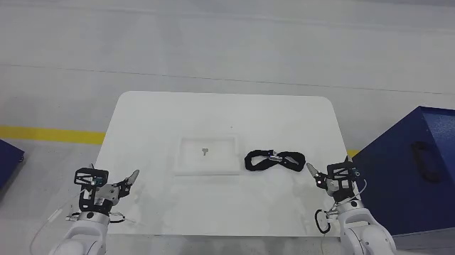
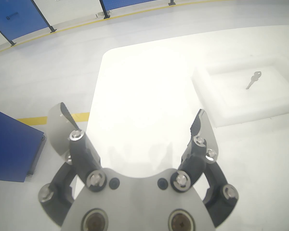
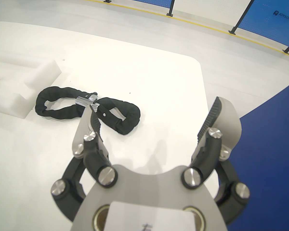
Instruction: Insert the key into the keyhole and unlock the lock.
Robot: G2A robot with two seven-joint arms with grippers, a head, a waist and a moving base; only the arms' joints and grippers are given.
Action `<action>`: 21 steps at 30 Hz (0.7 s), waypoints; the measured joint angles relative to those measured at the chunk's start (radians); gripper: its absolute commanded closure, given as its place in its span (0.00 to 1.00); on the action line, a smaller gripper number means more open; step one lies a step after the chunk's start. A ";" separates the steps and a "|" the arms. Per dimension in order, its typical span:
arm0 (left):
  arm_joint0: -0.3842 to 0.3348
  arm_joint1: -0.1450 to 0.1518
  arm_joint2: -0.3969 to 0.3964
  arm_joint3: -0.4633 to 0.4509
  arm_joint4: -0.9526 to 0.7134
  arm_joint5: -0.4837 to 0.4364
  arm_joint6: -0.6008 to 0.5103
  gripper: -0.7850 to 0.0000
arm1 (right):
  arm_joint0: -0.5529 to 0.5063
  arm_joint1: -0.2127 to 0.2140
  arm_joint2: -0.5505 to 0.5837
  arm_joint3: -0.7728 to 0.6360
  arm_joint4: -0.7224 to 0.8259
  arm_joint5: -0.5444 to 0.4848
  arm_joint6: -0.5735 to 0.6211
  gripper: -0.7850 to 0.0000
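Note:
A small silver key (image 1: 205,150) (image 2: 253,80) lies flat in a shallow white foam tray (image 1: 186,167) (image 2: 207,102) at the table's middle. Right of the tray lies the lock (image 1: 274,160) (image 3: 86,106), a black fabric-covered chain folded into two loops with a silver metal lock body (image 3: 86,100) at its centre. My left gripper (image 1: 112,179) (image 2: 132,111) hangs open over the table's front left corner, well apart from the tray. My right gripper (image 1: 330,170) (image 3: 151,106) is open near the front right edge, a short way from the lock's right loop, holding nothing.
The white table (image 1: 284,205) has rounded corners and bare room in front of the tray. A dark blue box (image 1: 419,173) stands on the floor close to the table's right side, and another blue box (image 2: 12,145) on the floor at the left.

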 measured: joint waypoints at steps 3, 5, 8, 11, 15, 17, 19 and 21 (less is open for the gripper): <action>0.000 0.000 0.000 0.000 0.000 0.000 0.000 0.00 | 0.000 0.000 0.000 0.000 0.000 0.000 0.000 0.00; 0.000 0.000 0.000 0.000 0.000 0.000 0.000 0.00 | 0.000 0.000 0.000 0.000 0.000 0.000 0.000 0.00; 0.000 0.000 0.000 0.000 0.000 0.000 0.000 0.00 | 0.000 0.000 0.000 0.000 0.000 0.000 0.000 0.00; 0.000 0.000 0.000 0.000 0.000 0.000 0.000 0.00 | 0.000 0.000 0.000 0.000 0.000 0.000 0.000 0.00; -0.051 0.002 0.025 -0.025 -0.015 -0.069 -0.063 0.00 | 0.000 0.000 0.000 0.000 0.000 0.000 0.000 0.00; -0.109 0.000 0.050 -0.027 -0.063 -0.139 -0.144 0.00 | 0.000 0.000 0.000 0.000 0.000 0.000 0.000 0.00; -0.208 -0.004 0.100 0.000 -0.185 -0.220 -0.277 0.00 | 0.000 0.000 0.000 0.000 0.000 0.000 0.000 0.00; -0.332 -0.009 0.158 0.058 -0.306 -0.314 -0.419 0.00 | 0.000 0.000 0.000 0.000 0.000 0.000 0.000 0.00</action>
